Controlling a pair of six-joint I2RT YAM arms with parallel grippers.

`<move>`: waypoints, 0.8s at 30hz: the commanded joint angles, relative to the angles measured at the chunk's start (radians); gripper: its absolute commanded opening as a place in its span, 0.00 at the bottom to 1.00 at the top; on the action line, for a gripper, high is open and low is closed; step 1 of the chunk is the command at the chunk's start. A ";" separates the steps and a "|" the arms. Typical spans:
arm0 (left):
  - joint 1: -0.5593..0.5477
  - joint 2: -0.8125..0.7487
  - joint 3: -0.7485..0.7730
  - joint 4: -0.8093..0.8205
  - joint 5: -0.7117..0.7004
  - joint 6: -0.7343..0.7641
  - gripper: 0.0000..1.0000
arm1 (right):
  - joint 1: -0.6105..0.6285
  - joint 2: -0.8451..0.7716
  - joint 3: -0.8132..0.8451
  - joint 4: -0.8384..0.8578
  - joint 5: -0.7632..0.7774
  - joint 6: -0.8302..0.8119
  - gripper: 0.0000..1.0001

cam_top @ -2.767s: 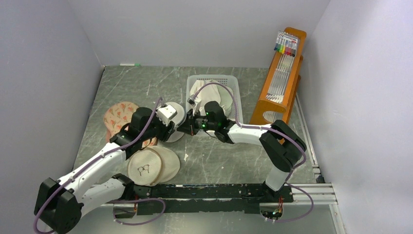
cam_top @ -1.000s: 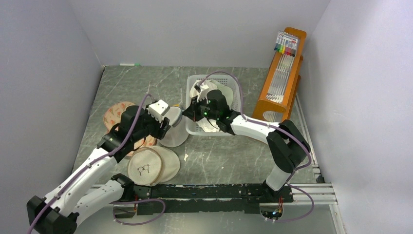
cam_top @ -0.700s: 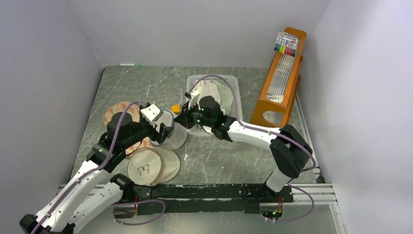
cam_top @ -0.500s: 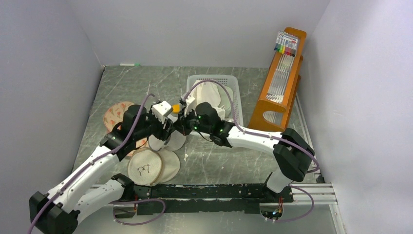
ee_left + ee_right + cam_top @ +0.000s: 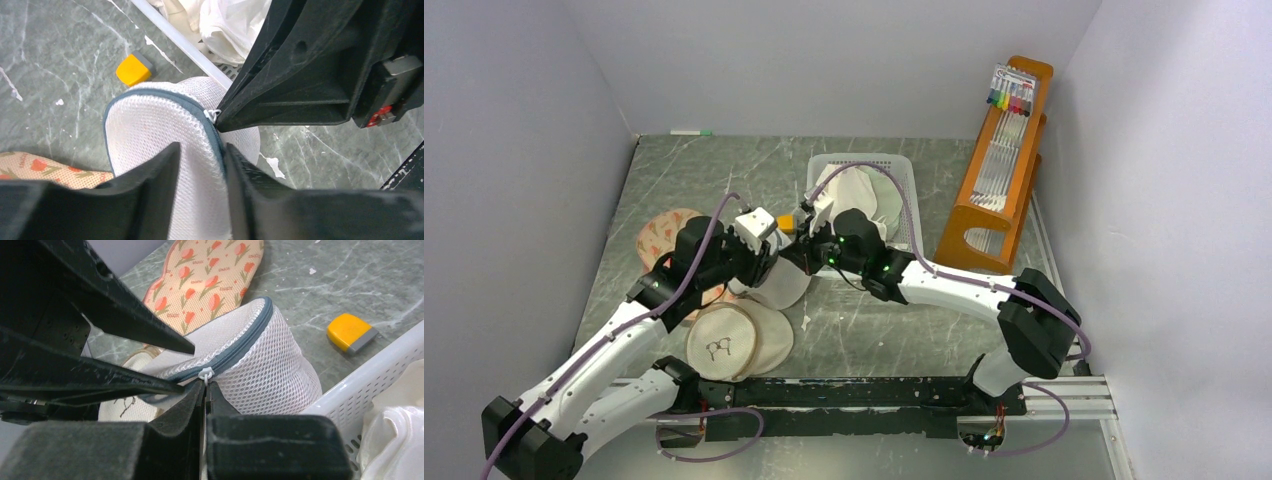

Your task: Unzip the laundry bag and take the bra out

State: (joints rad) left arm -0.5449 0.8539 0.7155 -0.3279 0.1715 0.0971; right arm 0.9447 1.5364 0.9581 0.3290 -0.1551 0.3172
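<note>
The laundry bag (image 5: pixel 782 286), white mesh with a grey-blue zipper band, stands on edge between the two arms. My left gripper (image 5: pixel 767 264) is closing on the laundry bag's mesh rim beside the zipper (image 5: pixel 199 152). My right gripper (image 5: pixel 796 256) is shut on the small white zipper pull (image 5: pixel 206 373), its fingertips (image 5: pixel 206 385) pressed flat together. The zipper stretch (image 5: pixel 243 340) that runs up from the pull is closed. The bag also shows in the left wrist view (image 5: pixel 150 125). The bra is hidden.
A white plastic basket (image 5: pixel 910 190) of white garments stands behind the bag. An orange wooden rack (image 5: pixel 1001 150) stands at the right. A beige pouch with a glasses print (image 5: pixel 729 340) and a flowered pad (image 5: pixel 662 236) lie left. A small yellow-grey block (image 5: pixel 350 332) lies near the basket.
Both arms swung about with the bag, then came together. Since half a second ago the two grippers have hardly moved, the left closing on the bag and the right still holding the pull.
</note>
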 commanded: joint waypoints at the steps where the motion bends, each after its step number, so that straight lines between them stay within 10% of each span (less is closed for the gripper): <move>1: 0.000 0.014 0.039 -0.010 -0.023 0.002 0.34 | 0.002 -0.033 0.002 0.015 0.040 -0.020 0.00; 10: 0.000 -0.048 0.040 -0.017 -0.086 0.006 0.08 | -0.099 -0.014 -0.040 0.022 0.025 0.081 0.00; 24: 0.000 -0.075 0.030 -0.009 -0.118 0.005 0.11 | -0.276 -0.027 -0.097 0.116 -0.194 0.194 0.00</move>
State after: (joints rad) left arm -0.5449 0.7769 0.7265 -0.3412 0.0841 0.0971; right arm 0.6800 1.5555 0.8772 0.3996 -0.3492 0.5240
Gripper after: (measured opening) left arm 0.089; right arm 0.006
